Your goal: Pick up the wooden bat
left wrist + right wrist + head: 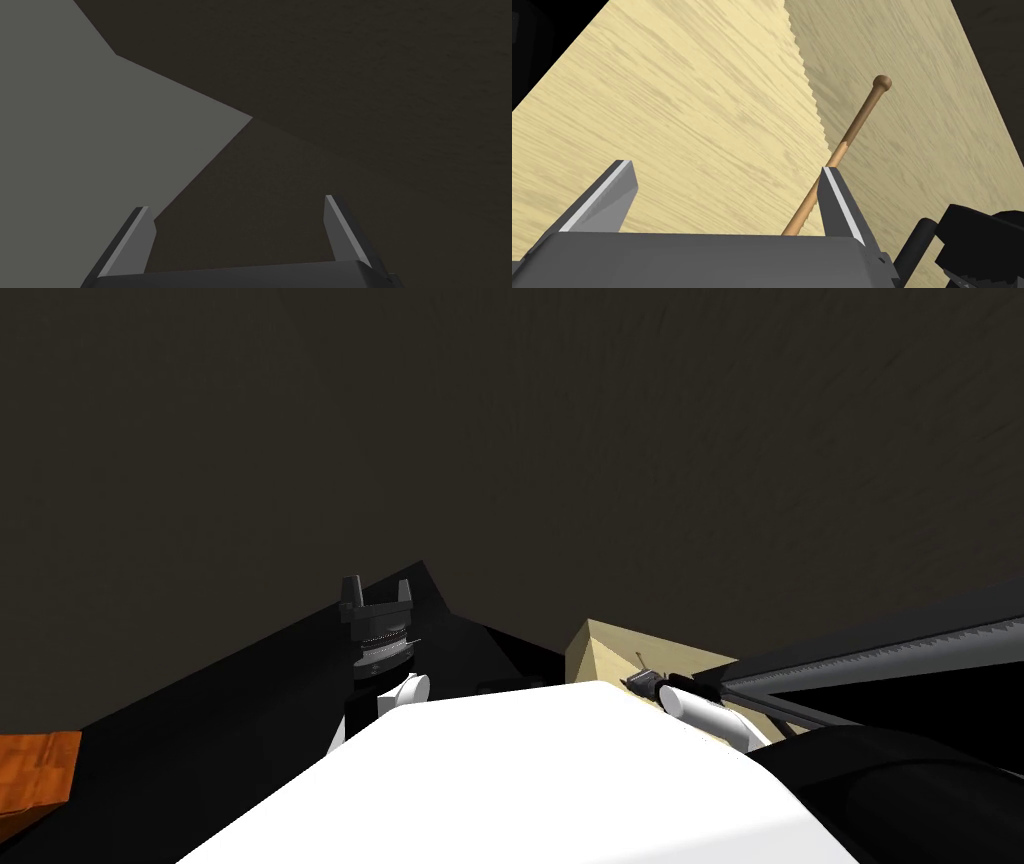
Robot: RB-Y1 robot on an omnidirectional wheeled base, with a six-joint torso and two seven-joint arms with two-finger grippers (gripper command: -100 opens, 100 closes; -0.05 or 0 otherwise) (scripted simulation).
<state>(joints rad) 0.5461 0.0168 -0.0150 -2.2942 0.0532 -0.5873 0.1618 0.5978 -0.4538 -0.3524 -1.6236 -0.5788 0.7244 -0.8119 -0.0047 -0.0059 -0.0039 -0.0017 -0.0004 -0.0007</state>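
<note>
The right jaws stand apart, clamped on nothing, their two light grey fingers (pixel 833 200) reaching out low over a pale yellow wood-grain worktop (pixel 687 100). The slender brown wooden bat (pixel 857 117) lies on that worktop. Its near stretch sits inside the gap of the right jaws, close by the inner face of one finger and well away from the other finger (pixel 607 195). From there it slants behind that nearer fingertip and runs on ahead of the jaws, ending in a small round knob out beyond them. I cannot tell whether the finger touches the shaft. A jagged shadow edge crosses the worktop ahead of the jaws, and the bat's far half lies in the shaded part.

In the head view the right forearm, white and tube-like (pixel 705 716), stretches onto the same pale worktop (pixel 600 650), whose corner juts out from a black area.

The left jaws are held up apart from the worktop, off to the side of the right arm; their fingers (pixel 340 230) are spread wide with nothing between them
</note>
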